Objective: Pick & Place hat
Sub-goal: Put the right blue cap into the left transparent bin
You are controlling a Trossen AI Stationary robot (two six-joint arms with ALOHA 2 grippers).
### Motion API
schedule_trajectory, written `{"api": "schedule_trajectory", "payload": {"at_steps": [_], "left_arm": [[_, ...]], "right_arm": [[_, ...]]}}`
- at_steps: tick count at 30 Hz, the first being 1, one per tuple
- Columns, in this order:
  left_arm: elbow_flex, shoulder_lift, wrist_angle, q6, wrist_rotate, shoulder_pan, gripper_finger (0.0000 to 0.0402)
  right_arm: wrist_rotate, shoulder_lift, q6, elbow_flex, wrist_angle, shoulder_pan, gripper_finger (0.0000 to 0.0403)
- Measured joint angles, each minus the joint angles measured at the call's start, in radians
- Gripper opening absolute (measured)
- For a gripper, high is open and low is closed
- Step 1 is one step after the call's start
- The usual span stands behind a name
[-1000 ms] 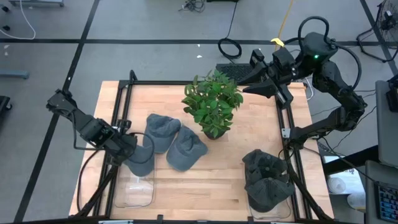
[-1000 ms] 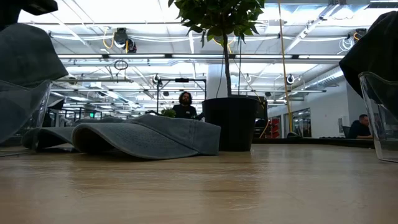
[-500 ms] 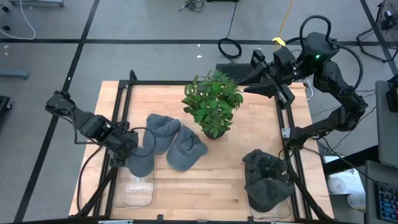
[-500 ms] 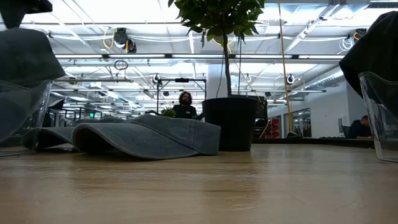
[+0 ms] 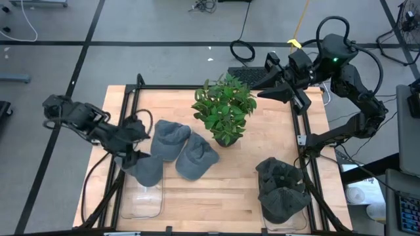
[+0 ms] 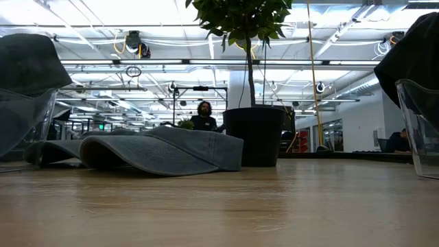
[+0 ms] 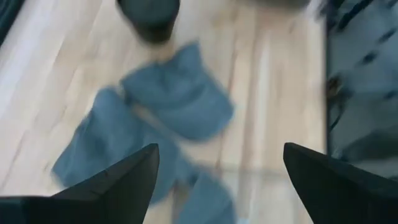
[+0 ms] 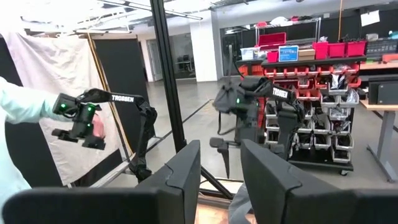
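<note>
The only writing I can read is "TROSSEN" on my own left arm and on another arm that a person is handling.

My left claw (image 5: 134, 141) hangs over the bench's (image 5: 223, 190) left edge with its jaws spread wide and nothing in them. The hat (image 5: 148, 169) sits just below it, draped on the rim of the clear bin (image 5: 141, 200). Two more hats (image 5: 172, 138) lie flat between it and the potted plant (image 5: 225, 110). A second bin (image 5: 282, 196) at the right holds a dark pile of hats.

The right claw waits high at the back right, jaws a little apart and empty.

The bench is pale wood in a bright, open workshop.
</note>
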Motion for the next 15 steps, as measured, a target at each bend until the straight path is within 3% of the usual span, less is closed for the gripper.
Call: {"api": "schedule_trajectory", "payload": {"at_steps": [8,15], "left_arm": [[0.017,0.002,0.368,0.009,0.026,0.022,0.0353],[0.017,0.002,0.664,0.107,0.032,0.022,0.0353]], "right_arm": [[0.000,0.000,0.118,0.000,0.001,0.017,0.0116],[0.028,0.000,0.104,0.000,0.037,0.123,0.0209]]}}
